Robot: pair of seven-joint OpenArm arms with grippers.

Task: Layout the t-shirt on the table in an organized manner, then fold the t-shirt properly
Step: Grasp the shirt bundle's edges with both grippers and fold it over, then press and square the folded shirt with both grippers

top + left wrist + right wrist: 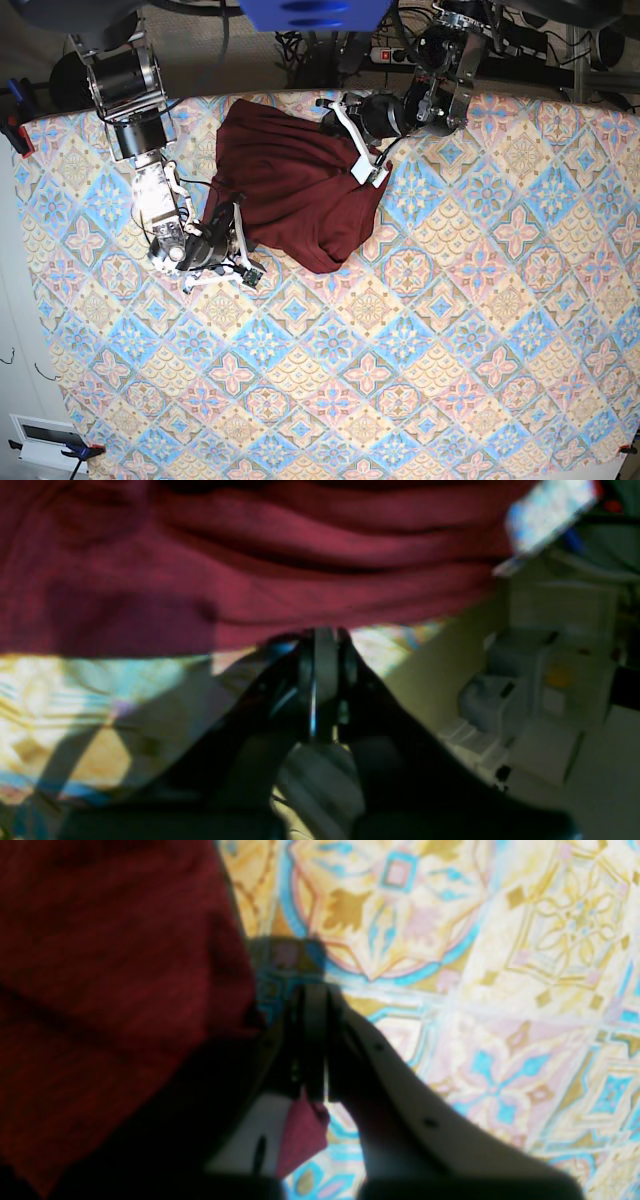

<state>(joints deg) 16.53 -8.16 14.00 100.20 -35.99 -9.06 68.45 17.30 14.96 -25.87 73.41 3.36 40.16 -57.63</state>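
Note:
The dark maroon t-shirt [295,185] lies bunched and creased near the far edge of the patterned table [400,350]. My left gripper [372,172] is at the shirt's right edge. In the left wrist view its jaws [325,632] are pressed shut right at the hem of the t-shirt [250,570], though blur hides the cloth between the pads. My right gripper [240,255] is at the shirt's lower left corner. The right wrist view shows it [315,990] shut, with a flap of the t-shirt [302,1135] pinched between the fingers and more fabric [110,990] to the left.
Cables and a power strip [390,55] lie beyond the table's far edge. A red clamp [15,130] grips the left edge, and a white box [45,440] sits on the floor at bottom left. Grey equipment [525,680] stands on the floor past the table's edge.

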